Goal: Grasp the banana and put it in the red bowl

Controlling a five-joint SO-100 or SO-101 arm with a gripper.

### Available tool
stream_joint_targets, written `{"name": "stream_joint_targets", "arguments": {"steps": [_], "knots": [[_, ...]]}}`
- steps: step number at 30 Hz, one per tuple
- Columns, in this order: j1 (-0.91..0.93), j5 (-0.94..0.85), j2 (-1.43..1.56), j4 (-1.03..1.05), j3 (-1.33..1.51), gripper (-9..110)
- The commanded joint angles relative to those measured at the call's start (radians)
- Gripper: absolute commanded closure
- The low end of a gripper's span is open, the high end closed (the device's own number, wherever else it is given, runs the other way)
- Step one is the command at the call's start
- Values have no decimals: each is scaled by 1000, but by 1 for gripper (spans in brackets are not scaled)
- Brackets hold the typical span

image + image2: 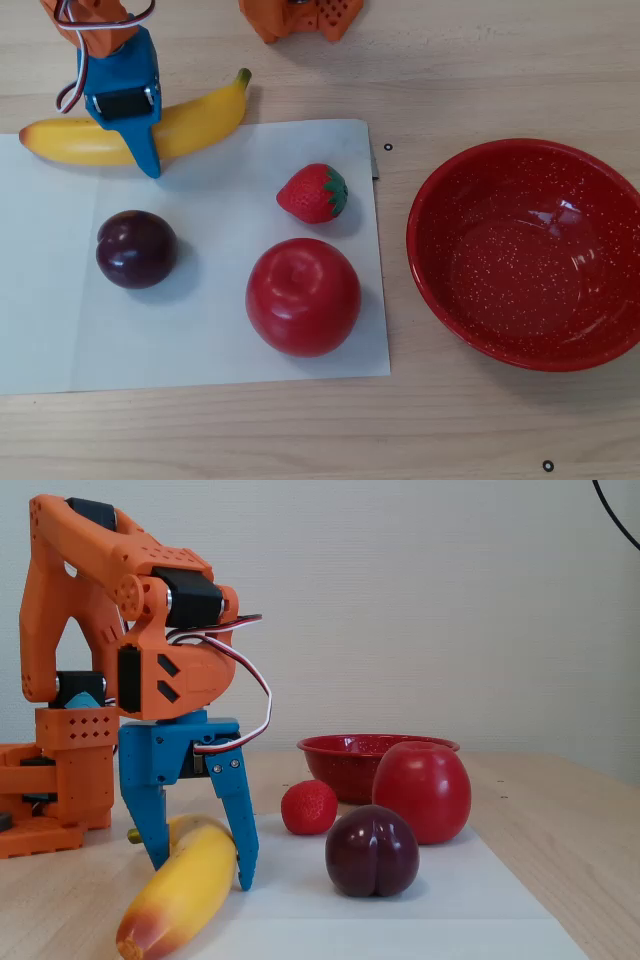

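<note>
The banana [200,120] lies on its side at the far left, half on the white paper; it also shows in the fixed view [185,895], resting on the table. My gripper [130,135] is lowered over its middle, with one blue finger [243,830] on each side of it [203,875]. The jaws stand spread astride the banana, and I see no clear squeeze on it. The red bowl [430,200] sits empty at the right of the overhead view, off the paper, and behind the fruit in the fixed view [345,750].
On the white paper [200,340] are a dark plum [136,249], a strawberry [313,193] and a red apple [303,297], between the banana and the bowl. The orange arm base [300,15] stands at the far edge.
</note>
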Motion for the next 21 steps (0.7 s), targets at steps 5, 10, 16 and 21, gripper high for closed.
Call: {"name": "stream_joint_targets", "arguments": {"steps": [5,10,16,21], "knots": [[25,-74,29,97,-120,101],[55,-176,31,290,-284,101],[104,-293,31,540,-554,101],[146,-359,32,718,-781,101]]}}
